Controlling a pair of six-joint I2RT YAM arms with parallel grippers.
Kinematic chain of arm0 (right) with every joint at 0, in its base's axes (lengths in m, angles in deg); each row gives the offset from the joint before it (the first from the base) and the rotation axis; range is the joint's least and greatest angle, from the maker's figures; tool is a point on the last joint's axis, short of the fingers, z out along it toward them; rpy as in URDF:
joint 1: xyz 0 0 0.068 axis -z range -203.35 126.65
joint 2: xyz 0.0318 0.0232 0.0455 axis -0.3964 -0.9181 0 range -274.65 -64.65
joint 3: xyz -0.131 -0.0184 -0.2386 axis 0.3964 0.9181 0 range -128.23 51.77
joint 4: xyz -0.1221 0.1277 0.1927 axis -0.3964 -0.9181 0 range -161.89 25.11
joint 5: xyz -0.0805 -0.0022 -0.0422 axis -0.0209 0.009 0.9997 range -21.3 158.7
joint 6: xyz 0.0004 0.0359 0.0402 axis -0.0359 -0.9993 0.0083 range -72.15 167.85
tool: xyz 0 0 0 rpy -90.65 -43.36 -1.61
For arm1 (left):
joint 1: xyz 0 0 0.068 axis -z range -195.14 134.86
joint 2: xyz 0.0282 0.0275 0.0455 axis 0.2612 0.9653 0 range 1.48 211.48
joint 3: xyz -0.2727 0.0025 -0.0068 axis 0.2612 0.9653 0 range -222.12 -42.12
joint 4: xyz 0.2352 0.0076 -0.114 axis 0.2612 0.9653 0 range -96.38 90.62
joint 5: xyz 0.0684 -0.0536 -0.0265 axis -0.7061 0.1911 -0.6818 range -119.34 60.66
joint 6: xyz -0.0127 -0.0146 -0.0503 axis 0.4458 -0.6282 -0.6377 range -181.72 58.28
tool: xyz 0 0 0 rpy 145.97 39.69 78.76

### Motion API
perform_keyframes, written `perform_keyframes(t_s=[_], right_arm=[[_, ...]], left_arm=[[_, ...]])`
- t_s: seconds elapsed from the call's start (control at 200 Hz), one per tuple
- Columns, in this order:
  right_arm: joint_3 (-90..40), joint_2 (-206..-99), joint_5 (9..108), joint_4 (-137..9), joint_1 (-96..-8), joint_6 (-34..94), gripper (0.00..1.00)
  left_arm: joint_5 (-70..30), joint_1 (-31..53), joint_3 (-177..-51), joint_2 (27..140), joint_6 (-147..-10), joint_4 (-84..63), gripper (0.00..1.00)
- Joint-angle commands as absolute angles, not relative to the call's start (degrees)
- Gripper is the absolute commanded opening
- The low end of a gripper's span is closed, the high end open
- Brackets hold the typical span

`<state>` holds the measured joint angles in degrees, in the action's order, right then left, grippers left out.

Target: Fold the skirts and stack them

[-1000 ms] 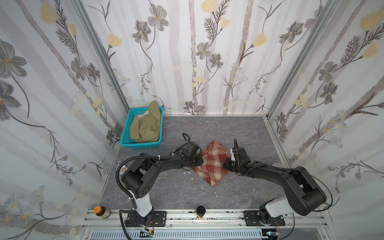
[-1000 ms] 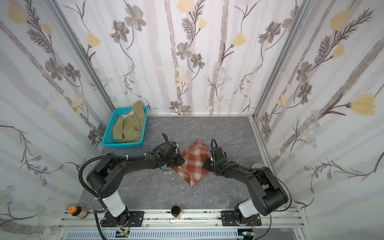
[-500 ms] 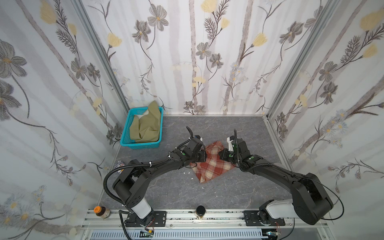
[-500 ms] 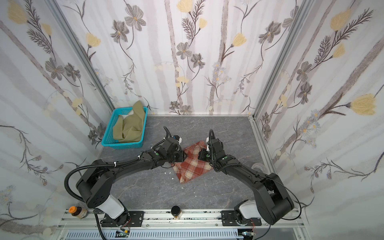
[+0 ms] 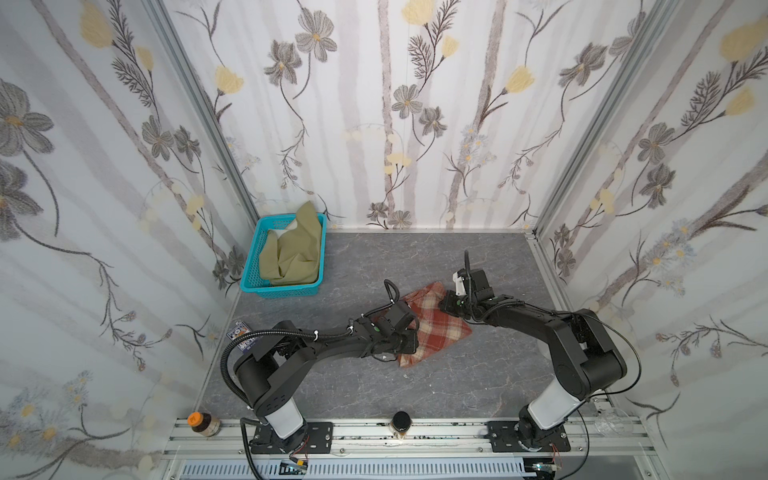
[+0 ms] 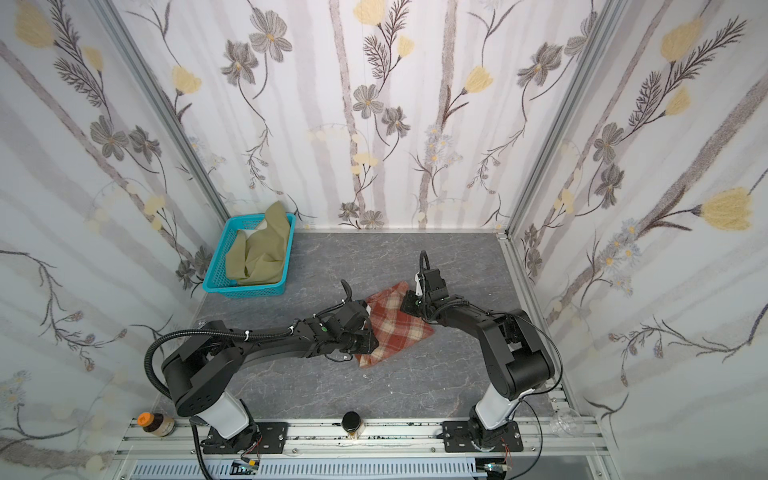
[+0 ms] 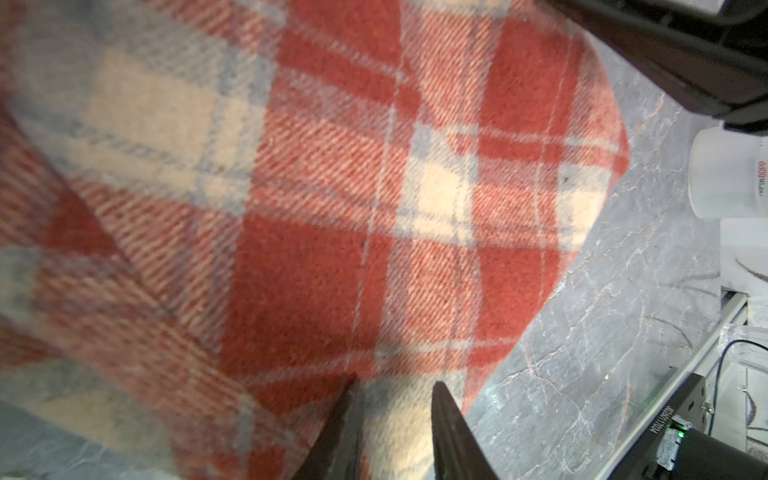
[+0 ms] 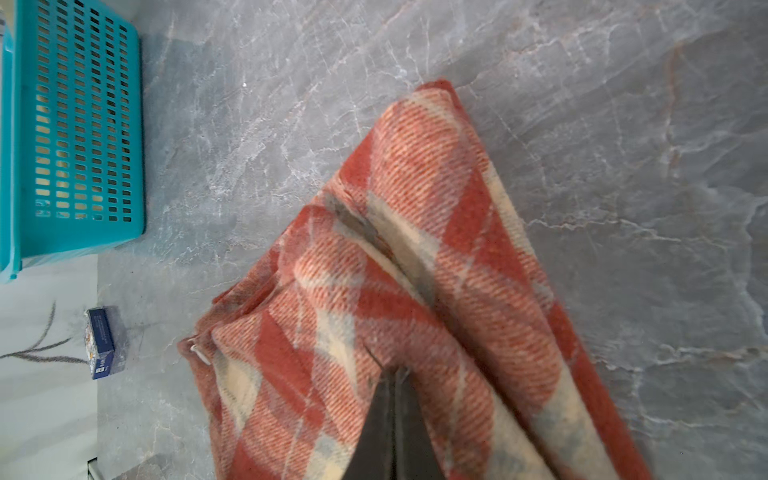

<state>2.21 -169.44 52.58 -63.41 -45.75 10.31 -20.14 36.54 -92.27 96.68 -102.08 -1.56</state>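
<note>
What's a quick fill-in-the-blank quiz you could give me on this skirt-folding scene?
1. The olive-green skirt lies inside the ____ basket.
2. The right hand is ____ on the plaid skirt.
3. The left hand has plaid cloth ____ its fingers.
Missing words: turquoise; shut; between.

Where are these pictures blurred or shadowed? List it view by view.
Left wrist view: plaid skirt crisp mid-frame, smeared toward one edge. Right wrist view: weave sharp, dark shadow in the fold. Both top views: even light, faint shadow under the left arm.
</note>
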Motion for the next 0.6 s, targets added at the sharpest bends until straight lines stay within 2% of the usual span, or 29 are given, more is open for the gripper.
perform_keyframes(t_s=[0.0,0.405,0.595], right_arm=[[3.16,-169.73,53.05,-61.34,-45.06,8.17,0.00],[12.93,-166.29,50.34,-57.48,-44.14,3.86,0.00],[16.94,-161.09,48.57,-54.91,-44.89,2.04,0.00]], left_arm=[[-20.22,35.48,-91.26,97.09,-101.89,-0.95,0.31],[-24.75,29.63,-89.84,93.17,-98.33,4.00,0.31],[-27.75,28.15,-91.49,90.21,-96.97,5.84,0.32]])
